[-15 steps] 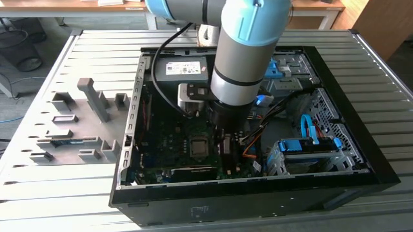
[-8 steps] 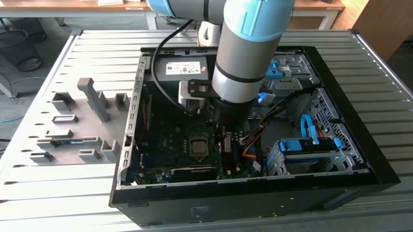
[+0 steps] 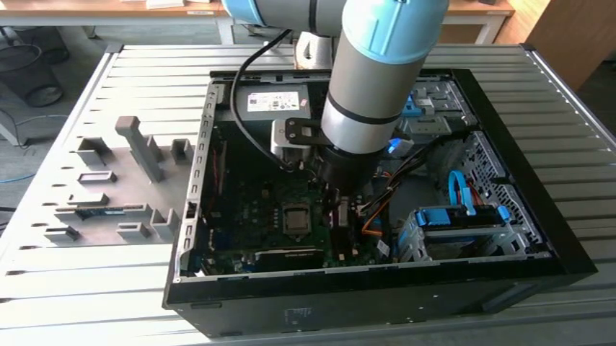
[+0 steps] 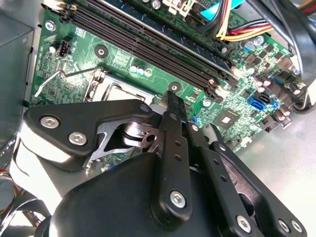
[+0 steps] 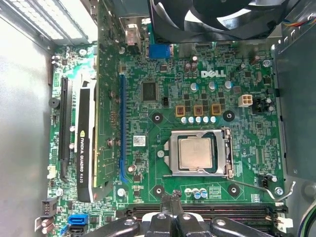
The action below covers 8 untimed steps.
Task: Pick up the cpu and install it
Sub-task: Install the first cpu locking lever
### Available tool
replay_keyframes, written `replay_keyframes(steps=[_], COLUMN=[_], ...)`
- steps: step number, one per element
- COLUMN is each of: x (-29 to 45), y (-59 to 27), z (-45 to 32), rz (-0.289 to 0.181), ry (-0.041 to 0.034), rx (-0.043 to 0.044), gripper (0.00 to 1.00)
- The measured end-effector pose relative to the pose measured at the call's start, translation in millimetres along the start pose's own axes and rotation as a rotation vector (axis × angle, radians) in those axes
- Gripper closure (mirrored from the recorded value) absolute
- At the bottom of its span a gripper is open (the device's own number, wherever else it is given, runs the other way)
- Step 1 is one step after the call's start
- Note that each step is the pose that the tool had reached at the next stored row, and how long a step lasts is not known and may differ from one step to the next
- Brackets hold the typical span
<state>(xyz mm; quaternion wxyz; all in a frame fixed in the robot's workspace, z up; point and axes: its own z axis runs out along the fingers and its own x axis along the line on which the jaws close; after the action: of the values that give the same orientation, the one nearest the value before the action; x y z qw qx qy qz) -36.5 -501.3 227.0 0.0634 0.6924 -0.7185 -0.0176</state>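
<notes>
The cpu (image 5: 195, 154), a small square chip with a silver-grey top, lies flat in its socket (image 5: 170, 153) on the green motherboard (image 5: 168, 98). In the exterior view the cpu (image 3: 293, 218) sits in the left part of the open computer case (image 3: 385, 285). A corner of the cpu (image 4: 120, 92) shows past the gripper body in the second wrist view. The socket's wire lever (image 5: 254, 185) stands swung away from the socket. My gripper (image 5: 170, 198) hangs above the board beside the socket, near the memory slots, shut with nothing between its fingers (image 4: 173, 101).
A graphics card (image 5: 86, 138) stands on edge beside the socket, and a black fan (image 5: 217, 15) sits at the case wall. Memory slots (image 4: 148, 44), coloured cables (image 4: 237, 24) and a blue drive cage (image 3: 462, 223) crowd the case. Grey holders (image 3: 125, 187) lie on the slatted table.
</notes>
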Motion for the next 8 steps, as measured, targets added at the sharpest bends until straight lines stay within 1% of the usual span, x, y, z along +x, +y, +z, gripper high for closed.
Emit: replay_keyframes(steps=[5,6,8], x=[0.0,-0.3,-1.8], y=[-0.2,-1.3,-6.3], z=[0.1,0.1,-0.6], rz=[0.000,0.000,0.000], ry=[-0.0001,-0.0003,-0.0002], rx=[-0.0001,0.0000,-0.0005], gripper=[0.90,0.90,0.90])
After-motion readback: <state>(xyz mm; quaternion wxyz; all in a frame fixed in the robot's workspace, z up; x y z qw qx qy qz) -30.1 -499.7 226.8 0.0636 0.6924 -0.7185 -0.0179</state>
